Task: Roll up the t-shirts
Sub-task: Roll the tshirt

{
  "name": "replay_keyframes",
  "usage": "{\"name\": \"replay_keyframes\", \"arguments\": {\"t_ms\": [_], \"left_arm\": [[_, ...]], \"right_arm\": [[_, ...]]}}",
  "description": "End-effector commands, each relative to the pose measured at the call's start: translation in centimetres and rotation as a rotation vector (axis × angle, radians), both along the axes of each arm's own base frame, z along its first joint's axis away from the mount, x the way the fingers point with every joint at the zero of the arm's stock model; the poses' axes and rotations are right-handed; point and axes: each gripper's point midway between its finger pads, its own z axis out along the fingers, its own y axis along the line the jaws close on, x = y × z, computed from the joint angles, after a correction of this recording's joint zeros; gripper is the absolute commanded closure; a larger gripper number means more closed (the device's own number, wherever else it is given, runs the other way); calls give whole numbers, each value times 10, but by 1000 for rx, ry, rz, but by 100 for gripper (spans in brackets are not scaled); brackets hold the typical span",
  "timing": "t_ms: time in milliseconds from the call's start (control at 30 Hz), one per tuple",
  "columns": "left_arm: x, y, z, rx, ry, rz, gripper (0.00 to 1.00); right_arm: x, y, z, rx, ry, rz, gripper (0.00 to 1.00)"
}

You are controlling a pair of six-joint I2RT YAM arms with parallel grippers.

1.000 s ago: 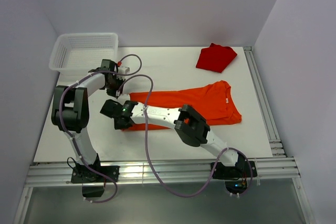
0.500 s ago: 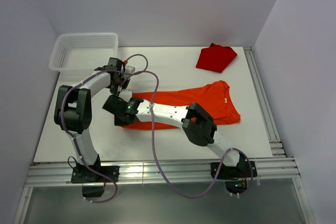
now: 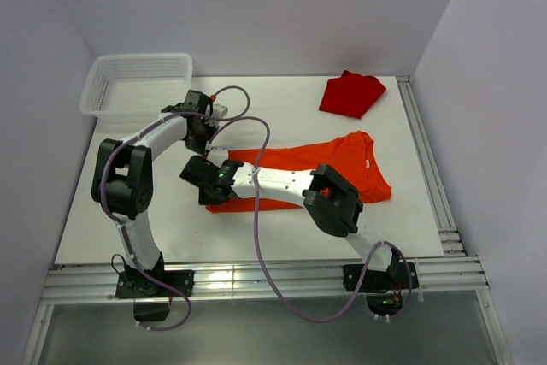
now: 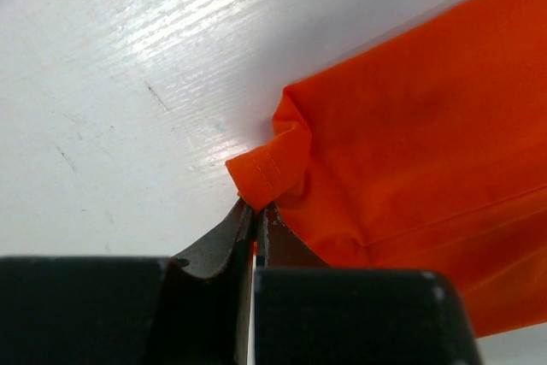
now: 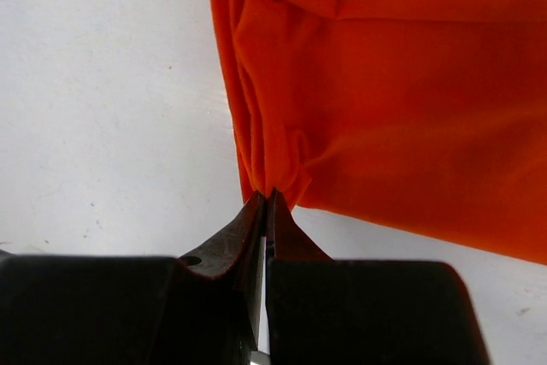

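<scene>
Two grippers pinch the hem end of the orange tee [image 3: 329,164]; the roll should run rightward.
Your left gripper [image 4: 255,211] is clamped on the far hem corner and your right gripper [image 5: 267,200] on the near one, jaws well apart. The long axis lies left–right across the middle of the table [image 3: 120,228], collar toward the right edge and both arms equally near. The red tee [image 3: 350,94] sits at the far right corner.

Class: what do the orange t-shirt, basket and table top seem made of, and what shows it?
The orange t-shirt: soft matte cloth; creases, stitched hem. The basket: probably white plastic; fine mesh walls. The table top: white-painted, perhaps wood; faint grain, slight sheen.
</scene>
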Motion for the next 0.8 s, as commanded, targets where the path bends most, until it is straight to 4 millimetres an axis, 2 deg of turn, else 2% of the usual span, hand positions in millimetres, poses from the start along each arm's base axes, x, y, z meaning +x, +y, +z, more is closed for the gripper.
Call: {"name": "replay_keyframes", "arguments": {"t_ms": [0, 233, 567, 733, 767], "left_arm": [[15, -11, 19, -1, -63, -2, 100], [12, -25, 14, 16, -49, -32, 99], [9, -45, 3, 23, -23, -74, 98], [8, -53, 2, 22, -26, -93, 94], [8, -54, 2, 21, -28, -96, 90]], "right_arm": [[7, 2, 41, 95, -51, -34, 98], [8, -8, 35, 95, -49, -61, 99], [7, -28, 16, 83, -33, -125, 99], [6, -38, 8, 76, -28, -150, 99], [6, -38, 11, 84, -32, -158, 98]]}}
